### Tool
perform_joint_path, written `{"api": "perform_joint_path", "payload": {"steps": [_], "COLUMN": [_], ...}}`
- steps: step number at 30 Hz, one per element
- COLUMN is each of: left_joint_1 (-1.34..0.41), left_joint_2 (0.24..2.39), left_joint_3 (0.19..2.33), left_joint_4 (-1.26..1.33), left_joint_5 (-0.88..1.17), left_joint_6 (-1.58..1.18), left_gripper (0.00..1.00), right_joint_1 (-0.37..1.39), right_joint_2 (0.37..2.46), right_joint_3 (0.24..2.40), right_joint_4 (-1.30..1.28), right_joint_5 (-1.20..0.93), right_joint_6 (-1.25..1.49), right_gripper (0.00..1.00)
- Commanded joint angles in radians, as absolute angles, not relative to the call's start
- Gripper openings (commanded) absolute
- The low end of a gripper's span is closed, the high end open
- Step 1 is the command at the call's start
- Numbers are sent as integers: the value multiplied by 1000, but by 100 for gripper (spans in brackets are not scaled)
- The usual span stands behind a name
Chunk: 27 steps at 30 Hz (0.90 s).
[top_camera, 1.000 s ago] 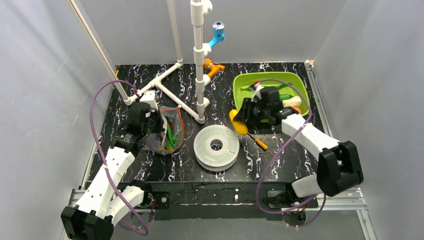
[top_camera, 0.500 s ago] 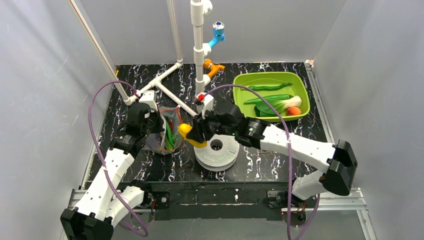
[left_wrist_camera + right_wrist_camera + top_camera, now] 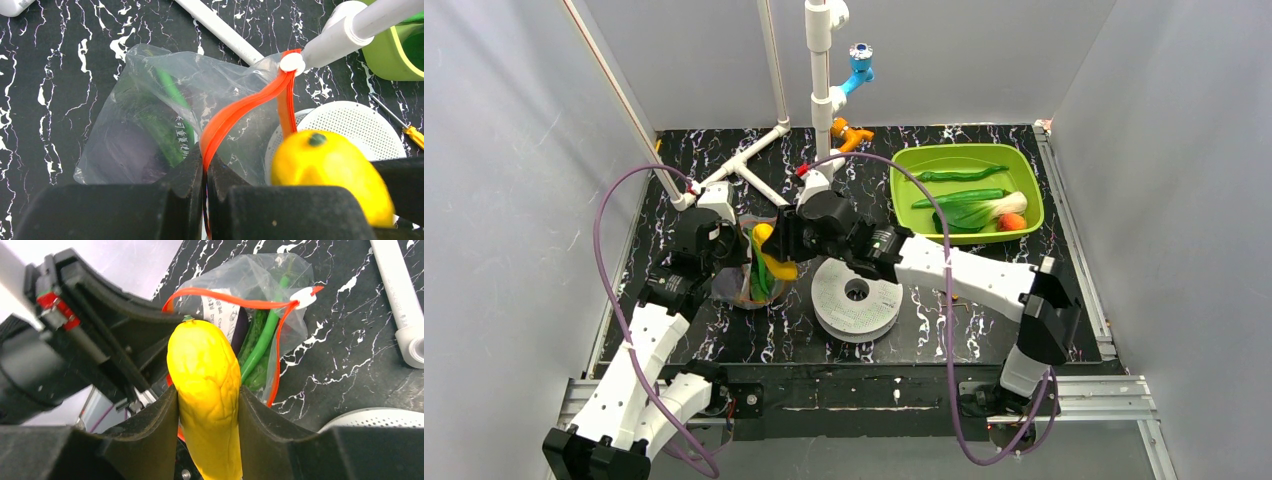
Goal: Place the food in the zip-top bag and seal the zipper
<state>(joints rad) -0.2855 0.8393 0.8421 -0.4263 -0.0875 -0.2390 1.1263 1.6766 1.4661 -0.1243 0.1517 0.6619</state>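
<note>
The clear zip-top bag (image 3: 749,262) lies at the left, its orange-red zipper (image 3: 240,109) open in a loop. Green peppers (image 3: 257,342) and a dark purple shape lie inside it. My left gripper (image 3: 205,167) is shut on the zipper strip and holds the mouth up. My right gripper (image 3: 207,405) is shut on the yellow banana (image 3: 207,375) and holds it right at the bag's mouth; the banana also shows in the top view (image 3: 769,250). Bok choy (image 3: 984,212), green peppers and an orange piece (image 3: 1013,221) lie in the lime-green tray (image 3: 904,165).
A white perforated disc (image 3: 857,293) lies beside the bag, under my right arm. White pipe framework (image 3: 759,185) stands behind the bag with a tall post (image 3: 821,90). An orange-handled screwdriver tip (image 3: 412,135) shows at the right of the left wrist view.
My right arm has carried the banana from beside the tray leftward across the disc to the bag's mouth. The left gripper has kept its hold on the zipper.
</note>
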Motion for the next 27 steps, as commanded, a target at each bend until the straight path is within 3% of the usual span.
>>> {"api": "perform_joint_path", "payload": {"steps": [1,7,13,17,27], "left_joint_1": [-287,-287,-288,-288,-288], "left_joint_2": [815,824,826,825,833], "left_joint_3": [845,851,849,845,847], "left_joint_4": [-426,-424,-423,-422,-427], "left_joint_5": [-95,-82,-83,-88,-95], "left_joint_6": [-237,-237,-236,-238,-238], "left_gripper": [0,0,0,0,0], "right_joint_1": [1131,1131,1131,1131,1134], "right_joint_2": [1734,1818,1840,1817,1610], "right_joint_3": [1563,1662,1724,1716,1449], "right_joint_4": [-142,-198,-252,-286,-277], "right_joint_5": [204,215,218,184,136], "right_joint_6": [752,665,572,535,365], "right_gripper": [18,53,81,83,83]}}
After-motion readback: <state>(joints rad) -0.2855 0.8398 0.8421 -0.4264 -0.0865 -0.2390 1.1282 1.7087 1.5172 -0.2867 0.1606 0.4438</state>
